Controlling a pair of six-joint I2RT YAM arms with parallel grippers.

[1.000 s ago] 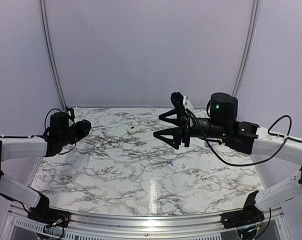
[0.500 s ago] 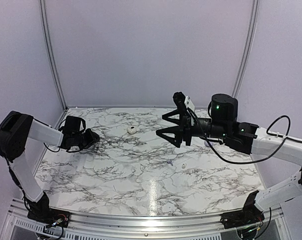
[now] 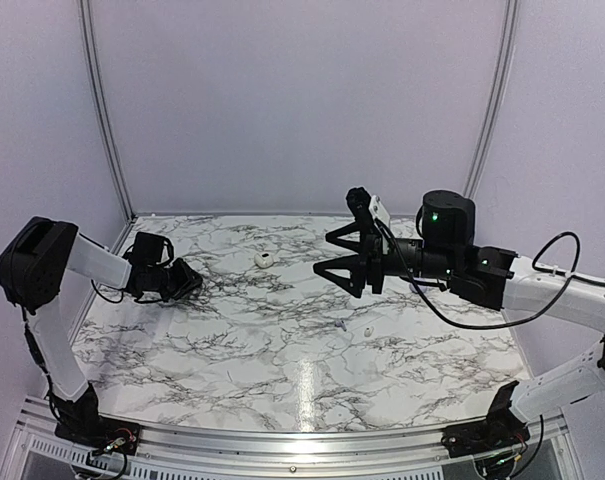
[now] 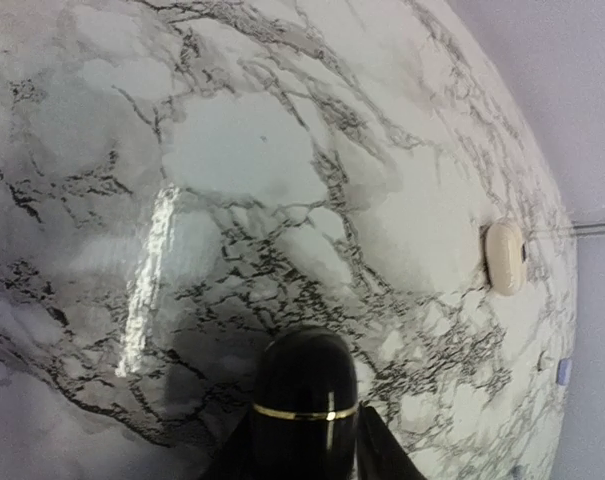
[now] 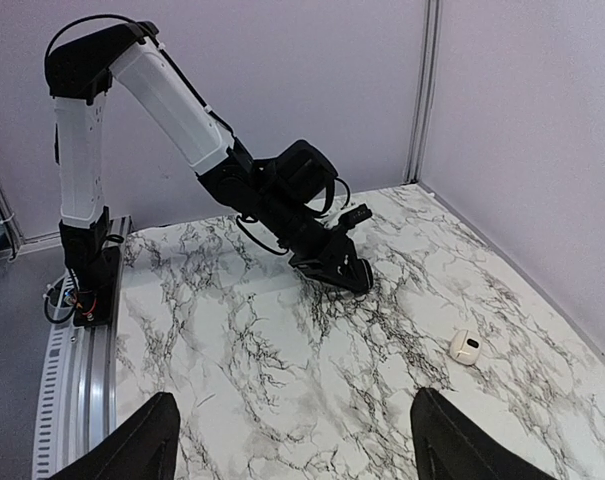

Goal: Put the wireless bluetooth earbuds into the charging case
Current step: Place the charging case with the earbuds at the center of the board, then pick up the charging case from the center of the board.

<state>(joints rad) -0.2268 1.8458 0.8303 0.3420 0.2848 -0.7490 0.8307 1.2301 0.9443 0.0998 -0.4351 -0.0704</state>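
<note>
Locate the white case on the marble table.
In the top view, the white case lies toward the far edge of the table, between the left gripper, opening around a black case, and the open right gripper, touching neither.

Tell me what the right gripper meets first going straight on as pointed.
Probably the left gripper, opening around a black rounded case with a gold band; the small white rounded case lies aside. Depth unclear.

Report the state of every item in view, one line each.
left tool: opening around the black case, low over the table.
black case: closed, between the left tool's fingers.
right tool: open, empty, raised above the table.
white case: lying on the table, apart from both tools; lid unclear.
white earbud: loose on the table, outside any case.
</note>
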